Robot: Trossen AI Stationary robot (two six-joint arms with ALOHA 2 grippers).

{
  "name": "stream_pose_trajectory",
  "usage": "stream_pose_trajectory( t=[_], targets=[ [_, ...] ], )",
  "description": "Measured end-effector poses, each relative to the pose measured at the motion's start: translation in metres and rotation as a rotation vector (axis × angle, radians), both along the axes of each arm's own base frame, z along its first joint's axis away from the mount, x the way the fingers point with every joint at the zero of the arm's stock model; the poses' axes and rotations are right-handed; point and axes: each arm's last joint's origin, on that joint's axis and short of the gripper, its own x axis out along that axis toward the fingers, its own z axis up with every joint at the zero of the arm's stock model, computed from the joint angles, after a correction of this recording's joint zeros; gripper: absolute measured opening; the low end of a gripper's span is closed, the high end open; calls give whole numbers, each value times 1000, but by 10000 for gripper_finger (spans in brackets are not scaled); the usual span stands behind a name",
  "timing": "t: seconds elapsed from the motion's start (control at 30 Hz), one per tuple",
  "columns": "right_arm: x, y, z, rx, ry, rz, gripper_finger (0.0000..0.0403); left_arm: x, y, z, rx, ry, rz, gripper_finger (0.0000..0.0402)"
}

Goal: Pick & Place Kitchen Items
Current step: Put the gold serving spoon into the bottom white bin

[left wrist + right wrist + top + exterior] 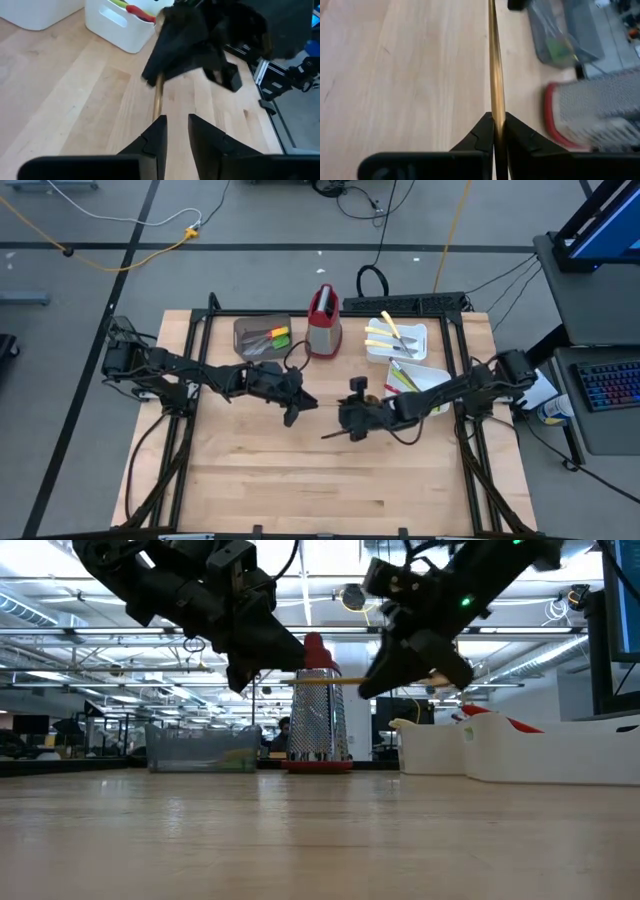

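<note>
Both arms meet over the middle of the wooden table, above the surface. The right gripper is clamped on the gold spoon, its two fingers pressed against the slim handle, which runs straight out ahead of them, level and clear of the table. The left gripper faces it from the other side with fingers parted by a narrow gap; the spoon's near end lies just ahead of that gap, not pinched. From above, the spoon's handle shows as a thin line slanting away from the right gripper. Behind the arms stands the upright red-and-steel grater. To its left sits a grey bin holding green and orange-handled utensils. To its right are two white trays: the far one holds yellow-handled knives, the near one red and green utensils, partly hidden by the right arm.
</note>
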Motion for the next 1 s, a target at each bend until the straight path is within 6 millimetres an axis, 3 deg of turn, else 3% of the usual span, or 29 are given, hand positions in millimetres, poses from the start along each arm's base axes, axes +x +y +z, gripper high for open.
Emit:
stream_pose_trajectory(
  t=[0.3,0.57,0.8,1.0],
  targets=[
    [-44,13,38,5,-48,-169,19,0,0,0,45,-9,-18,81],
    [-84,0,69,89,-84,-292,18,0,0,0,48,-10,-16,81],
    [-113,-10,86,125,-82,-355,18,0,0,0,56,-10,-18,81],
    [-133,-17,86,157,-47,-460,18,0,0,0,71,-13,-25,81]
  ],
)
